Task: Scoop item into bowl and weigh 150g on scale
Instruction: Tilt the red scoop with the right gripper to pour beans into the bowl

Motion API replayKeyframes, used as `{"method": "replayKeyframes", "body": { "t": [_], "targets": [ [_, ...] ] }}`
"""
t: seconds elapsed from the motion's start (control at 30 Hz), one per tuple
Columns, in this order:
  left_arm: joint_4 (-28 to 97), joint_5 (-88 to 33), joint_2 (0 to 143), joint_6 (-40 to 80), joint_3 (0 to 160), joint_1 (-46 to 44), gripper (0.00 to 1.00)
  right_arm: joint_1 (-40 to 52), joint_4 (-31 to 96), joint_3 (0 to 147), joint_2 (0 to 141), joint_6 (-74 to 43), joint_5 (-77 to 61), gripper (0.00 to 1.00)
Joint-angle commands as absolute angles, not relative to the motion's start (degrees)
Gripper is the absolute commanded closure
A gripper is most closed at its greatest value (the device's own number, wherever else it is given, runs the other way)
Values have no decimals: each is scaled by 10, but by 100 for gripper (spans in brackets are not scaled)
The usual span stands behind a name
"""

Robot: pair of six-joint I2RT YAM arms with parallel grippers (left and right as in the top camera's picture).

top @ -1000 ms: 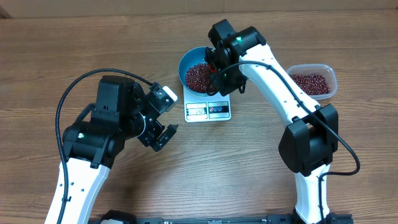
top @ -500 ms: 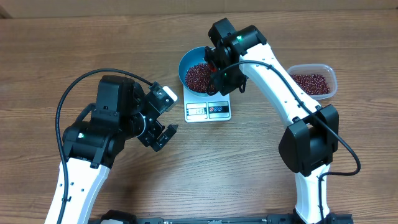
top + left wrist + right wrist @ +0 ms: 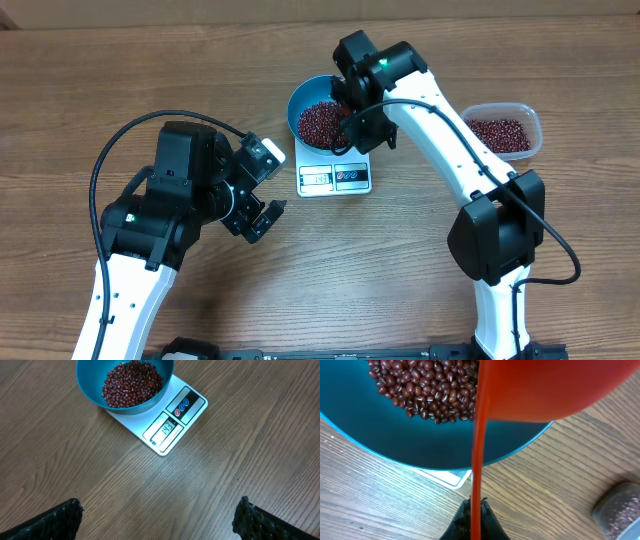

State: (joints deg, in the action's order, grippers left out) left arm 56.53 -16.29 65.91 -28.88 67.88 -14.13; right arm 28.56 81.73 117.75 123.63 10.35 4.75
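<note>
While the right gripper (image 3: 475,517) clamps the orange plastic scoop (image 3: 545,390) over the round blue bowl (image 3: 395,445), left gripper (image 3: 159,517) wide, best trickle small red-brown beans (image 3: 425,385) slowly.

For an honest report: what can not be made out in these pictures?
Scale display: too small overhead, digits unsure in left wrist view.
Inside of red scoop: right wrist view shows only its underside; overhead, the right arm covers it.
Tub: blurred and cut by the edge in right wrist view.
</note>
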Motion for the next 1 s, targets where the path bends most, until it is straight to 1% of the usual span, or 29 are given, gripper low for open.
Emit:
{"method": "replayKeyframes", "body": {
  "t": [0.0,0.07,0.2,0.3,0.43,0.53,0.97],
  "targets": [
    [563,-163,660,-283,692,-139,0,292,813,1198,1209,94,56,96],
    [563,-163,660,-283,692,-139,0,293,815,1198,1209,95,36,96],
    [563,-163,660,-283,692,-139,0,293,815,1198,1209,94,93,96],
    [563,-163,660,-283,692,-139,0,293,813,1198,1209,90,36,96],
    [563,-163,660,-283,692,-139,0,295,812,1198,1209,98,53,96],
    [563,-163,660,-283,692,-139,0,295,813,1198,1209,98,35,96],
    [563,-163,660,-283,692,-139,0,296,812,1198,1209,98,37,96]
  ]
}}
